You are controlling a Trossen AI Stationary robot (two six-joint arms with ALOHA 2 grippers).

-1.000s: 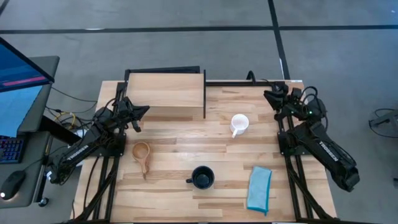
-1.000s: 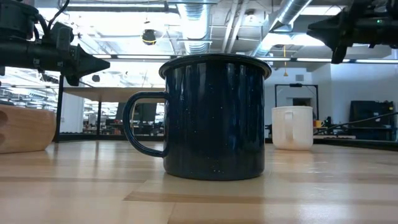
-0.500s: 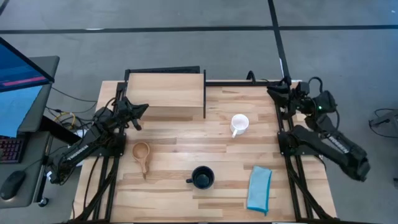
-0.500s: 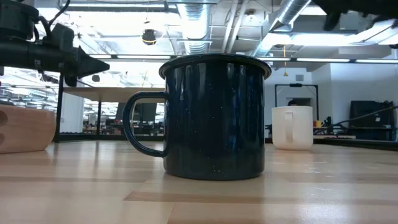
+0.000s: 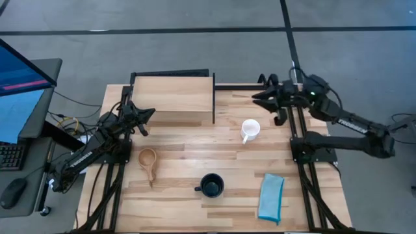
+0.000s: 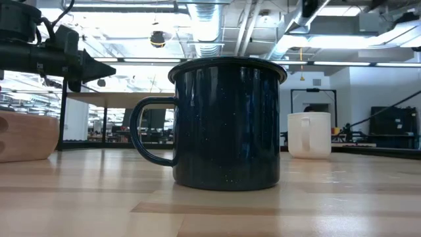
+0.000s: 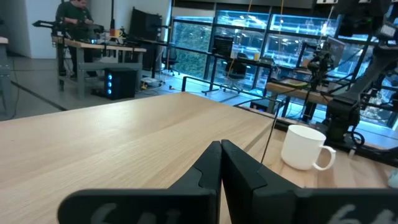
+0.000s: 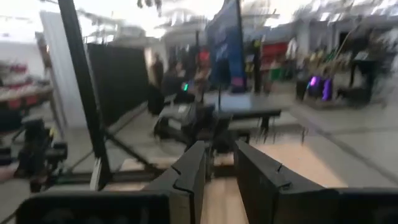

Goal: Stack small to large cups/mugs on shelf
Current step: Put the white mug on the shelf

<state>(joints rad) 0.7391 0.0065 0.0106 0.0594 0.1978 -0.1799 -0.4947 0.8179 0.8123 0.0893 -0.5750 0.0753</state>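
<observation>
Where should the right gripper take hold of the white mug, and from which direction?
Probably the rim of the white mug, from straight above. It stands upright, mouth open, with its handle toward the table's front edge, so one finger could go inside and one outside the far wall. The right gripper is nearest.

- We see a grey floor (image 5: 195,45) all around the wood table (image 5: 182,140), with dark lines (image 5: 286,19) crossing it.
- Beside the table stands a desk with a bright blue screen (image 5: 23,68), a keyboard (image 5: 10,156) and a mouse (image 5: 12,192).
- Looking across the table, we see a big room with silver pipes (image 6: 210,23) and long lights (image 6: 355,64) on the ceiling.
- Far back there is a white wall (image 6: 395,89) with a dark doorway (image 6: 314,100).
- In another view we see tall glass windows (image 7: 261,43), desks and chairs (image 7: 224,50).
- A person (image 7: 73,18) is at a desk far back.
</observation>
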